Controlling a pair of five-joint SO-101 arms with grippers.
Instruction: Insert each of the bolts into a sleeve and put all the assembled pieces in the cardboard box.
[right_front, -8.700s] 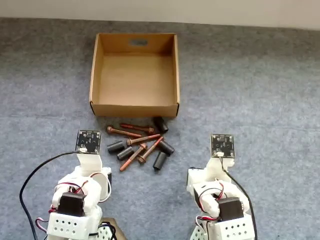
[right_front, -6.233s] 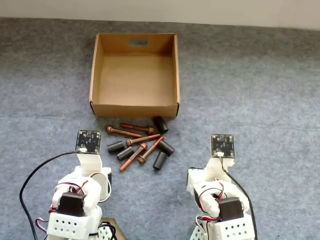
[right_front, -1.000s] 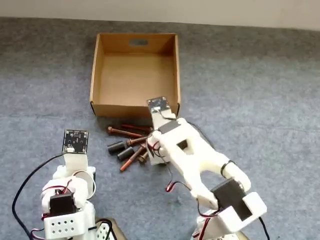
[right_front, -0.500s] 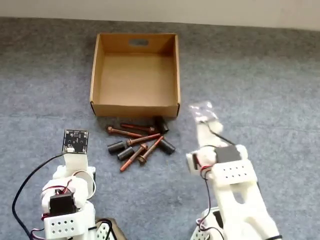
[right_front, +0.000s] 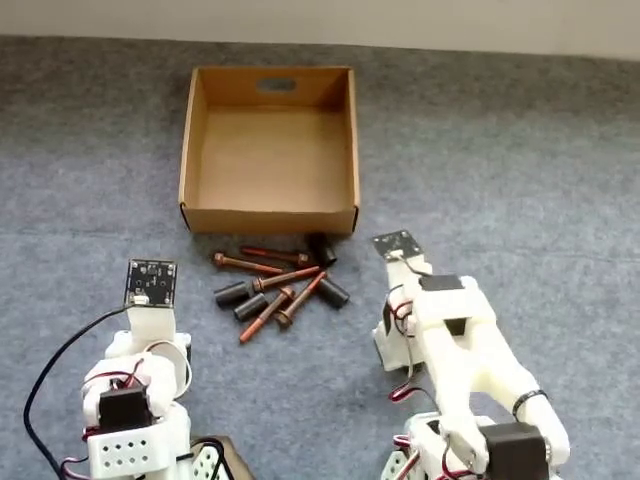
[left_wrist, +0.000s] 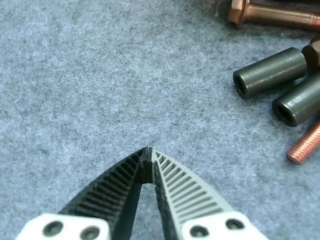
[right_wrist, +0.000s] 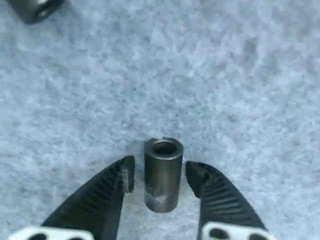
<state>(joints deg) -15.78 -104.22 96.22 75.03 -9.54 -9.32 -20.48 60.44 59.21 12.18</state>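
a sleeve sits between the right tool's spread fingers.

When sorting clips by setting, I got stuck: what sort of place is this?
Likely a robot test bench: two small arms over a grey mat, with a box, bolts and sleeves.

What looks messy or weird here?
Nothing is broken or spilled. The bolts and sleeves lie crisscrossed in a heap before the cardboard box, and one sleeve sits apart inside the open right gripper.
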